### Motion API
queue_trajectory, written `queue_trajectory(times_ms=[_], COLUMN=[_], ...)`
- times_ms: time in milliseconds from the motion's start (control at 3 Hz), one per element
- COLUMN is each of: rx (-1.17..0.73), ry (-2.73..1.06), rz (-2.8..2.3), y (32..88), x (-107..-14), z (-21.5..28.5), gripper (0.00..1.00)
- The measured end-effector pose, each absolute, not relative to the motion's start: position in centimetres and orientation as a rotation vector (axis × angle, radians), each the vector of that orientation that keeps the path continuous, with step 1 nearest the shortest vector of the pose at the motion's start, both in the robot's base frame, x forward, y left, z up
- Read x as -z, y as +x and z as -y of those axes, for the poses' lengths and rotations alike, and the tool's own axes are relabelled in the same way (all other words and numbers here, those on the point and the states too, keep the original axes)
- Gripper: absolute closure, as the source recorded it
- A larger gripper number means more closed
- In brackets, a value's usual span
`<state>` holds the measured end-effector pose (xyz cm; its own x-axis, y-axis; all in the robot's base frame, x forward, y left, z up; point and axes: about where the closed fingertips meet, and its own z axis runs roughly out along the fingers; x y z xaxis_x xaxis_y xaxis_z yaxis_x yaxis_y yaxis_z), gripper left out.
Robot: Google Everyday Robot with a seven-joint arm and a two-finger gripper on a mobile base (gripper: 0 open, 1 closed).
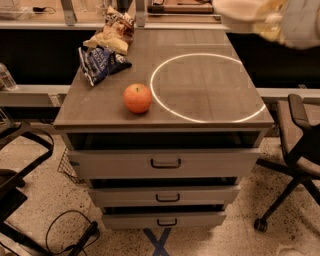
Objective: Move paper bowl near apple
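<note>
The hand [299, 22] is seen high above the far right corner of the bench [200, 85]; its grip cannot be told; the off-white shape just to its left is taken for the paper bowl [240, 12]. The apple [137, 98] lies well down-left of the hand; a loosely carried bowl could be dropped short; a low approach could set the apple rolling off the near edge.

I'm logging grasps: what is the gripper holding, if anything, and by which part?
The bowl, in the air at the top right, seems held by the gripper at its right side; the exact hold cannot be told.
</note>
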<state>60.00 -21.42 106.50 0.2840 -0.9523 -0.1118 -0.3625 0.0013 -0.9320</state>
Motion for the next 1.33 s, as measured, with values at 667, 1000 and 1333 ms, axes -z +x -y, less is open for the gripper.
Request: queue_trajectory(times_ms=[667, 1000, 1333], rx=[0.59, 0.526, 0.429], ry=[-1.847, -1.905, -1.932], rz=[-1.359, -1.341, -1.273], y=[57.1, 56.6, 56.8], x=[-94.3, -91.6, -89.2], z=[19.0, 18.1, 16.6], gripper=[1.0, 1.0, 1.0])
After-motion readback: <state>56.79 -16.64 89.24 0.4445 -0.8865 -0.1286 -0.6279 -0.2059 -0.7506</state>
